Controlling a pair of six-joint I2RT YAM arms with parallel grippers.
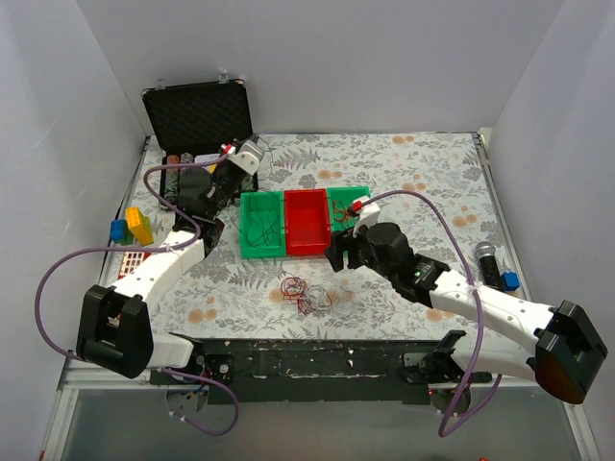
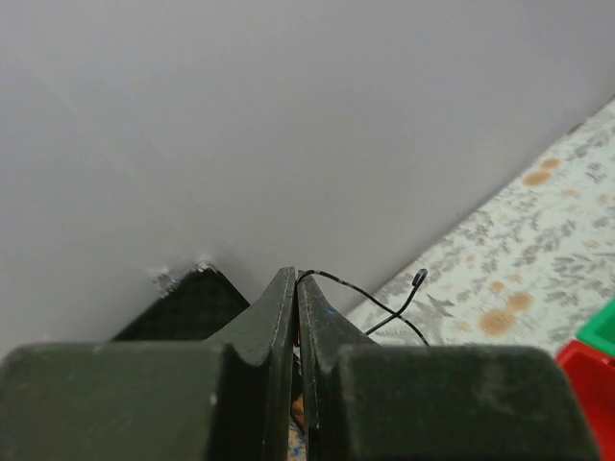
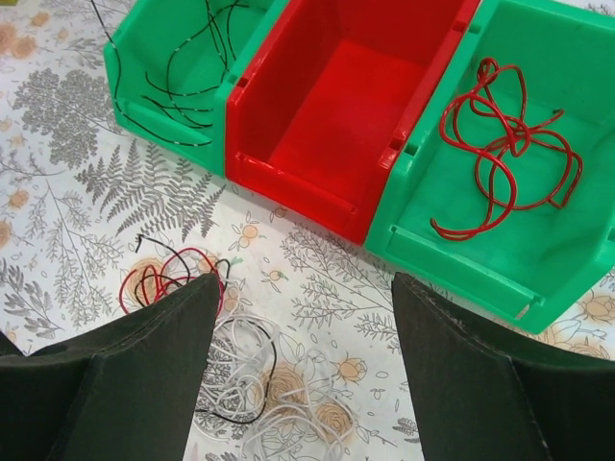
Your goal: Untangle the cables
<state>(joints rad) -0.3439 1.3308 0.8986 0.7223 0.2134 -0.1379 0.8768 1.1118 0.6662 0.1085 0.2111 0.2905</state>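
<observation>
A tangle of red, white and black cables [image 1: 304, 293] lies on the floral cloth in front of the bins; the right wrist view shows it [image 3: 235, 384] just below my left finger [image 3: 144, 375]. My right gripper [image 1: 338, 255] [image 3: 306, 288] is open and empty, hovering above the cloth right of the tangle. My left gripper [image 1: 240, 163] [image 2: 295, 288] is raised near the black case, shut on a thin black cable [image 2: 384, 303] that loops out from its tips. The left green bin [image 3: 135, 106] holds black cables [image 3: 183, 67]. The right green bin [image 3: 577, 250] holds a red cable [image 3: 504, 144].
A red bin [image 1: 306, 223] [image 3: 346, 106] with nothing in it stands between the two green bins. An open black case [image 1: 199, 110] stands at the back left. Yellow and blue blocks [image 1: 133, 227] lie at the left edge. A dark cylinder [image 1: 488, 257] and a blue piece [image 1: 509, 280] lie at the right.
</observation>
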